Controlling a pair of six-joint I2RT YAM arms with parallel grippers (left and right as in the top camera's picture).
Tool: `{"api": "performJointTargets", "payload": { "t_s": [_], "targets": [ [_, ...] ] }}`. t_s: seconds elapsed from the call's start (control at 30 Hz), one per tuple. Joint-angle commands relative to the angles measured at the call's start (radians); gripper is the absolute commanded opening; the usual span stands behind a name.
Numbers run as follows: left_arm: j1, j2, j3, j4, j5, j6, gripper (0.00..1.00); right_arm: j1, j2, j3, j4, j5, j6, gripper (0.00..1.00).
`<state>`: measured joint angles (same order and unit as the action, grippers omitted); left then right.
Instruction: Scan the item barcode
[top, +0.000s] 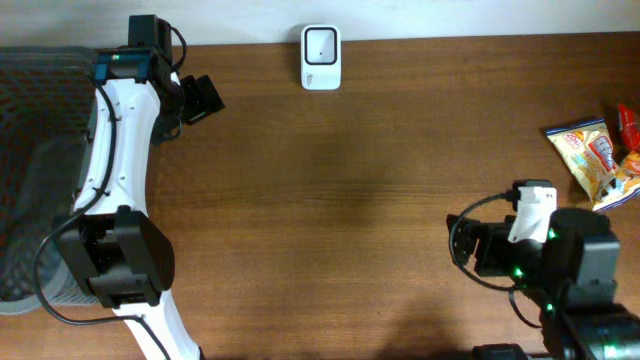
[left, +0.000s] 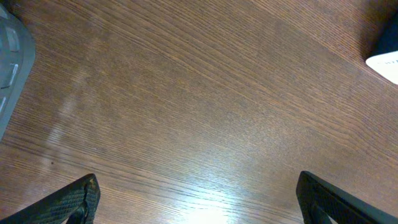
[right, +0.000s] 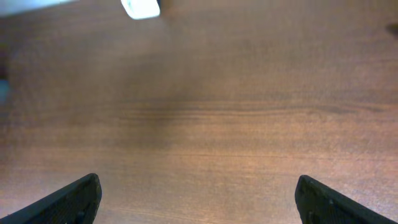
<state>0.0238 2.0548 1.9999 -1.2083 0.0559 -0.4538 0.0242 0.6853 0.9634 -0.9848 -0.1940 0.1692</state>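
The left end effector and right end effector both stand wide apart, empty. Snack packets lie at the surface's right edge, their printing unreadable. A white scanner sits at the far edge.

- The barcode scanner was a white, rounded-rectangular unit with a grey square window on its top face. It lay at the far edge of the table, near centre.
- The snack packets, yellow and red, lay overlapping at the table's right edge, well apart from the scanner.
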Motion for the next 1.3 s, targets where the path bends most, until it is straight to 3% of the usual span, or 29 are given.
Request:
{"api": "performJointTargets", "payload": {
  "t_s": [0.0,0.27,0.63,0.8,0.97,1.27],
  "targets": [
    [0.001,0.01,0.016,0.0,0.007,-0.005,0.99,0.008,-0.059,0.002,0.0,-0.005,-0.04,0.99],
    [0.001,0.01,0.016,-0.001,0.007,-0.005,0.99,0.009,-0.151,-0.076,0.051,-0.009,-0.061,0.99],
    [-0.001,0.01,0.016,0.0,0.007,-0.005,0.99,0.063,-0.513,-0.584,0.619,-0.066,-0.061,0.98],
    [-0.001,0.01,0.016,-0.001,0.007,-0.005,0.99,0.068,-0.602,-0.735,0.835,-0.029,-0.061,0.98],
    [-0.001,0.01,0.016,-0.001,0.007,-0.005,0.99,0.068,-0.668,-0.786,0.877,0.071,-0.062,0.99],
    [-0.003,0.01,0.016,0.0,0.007,-0.005,0.99,0.068,-0.682,-0.831,0.974,0.074,-0.241,0.98]
  ]
}}
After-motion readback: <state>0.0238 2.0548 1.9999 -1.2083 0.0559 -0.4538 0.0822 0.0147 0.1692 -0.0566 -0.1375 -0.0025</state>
